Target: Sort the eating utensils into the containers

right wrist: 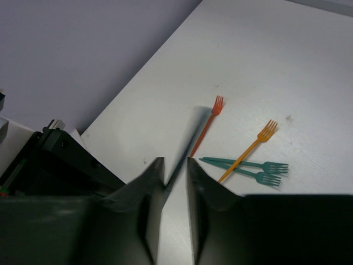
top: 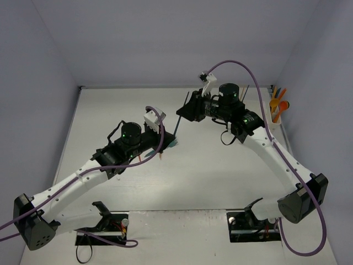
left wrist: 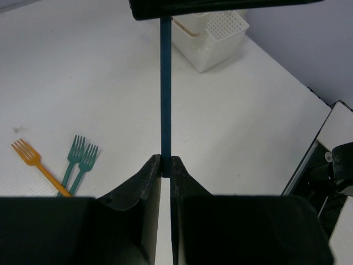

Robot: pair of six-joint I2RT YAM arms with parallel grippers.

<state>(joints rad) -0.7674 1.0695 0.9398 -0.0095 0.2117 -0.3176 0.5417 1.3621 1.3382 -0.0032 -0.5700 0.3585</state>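
Note:
My left gripper [left wrist: 165,160] is shut on the end of a slim dark teal utensil [left wrist: 165,83] and holds it above the table, pointing away. Its far end reaches past my right gripper [top: 183,110]. In the right wrist view the right gripper [right wrist: 175,161] is open, with the utensil's blurred shaft [right wrist: 185,149] between its jaws, against the left finger. On the table lie two teal forks [right wrist: 248,167], an orange fork [right wrist: 251,148] and a red-orange fork [right wrist: 208,122]. The white holder [left wrist: 212,36] stands at the far right [top: 274,115] with orange utensils in it.
The loose forks lie under and beside my left gripper [top: 164,134] in the top view. Purple cables arch over both arms. Walls enclose the table on the left, back and right.

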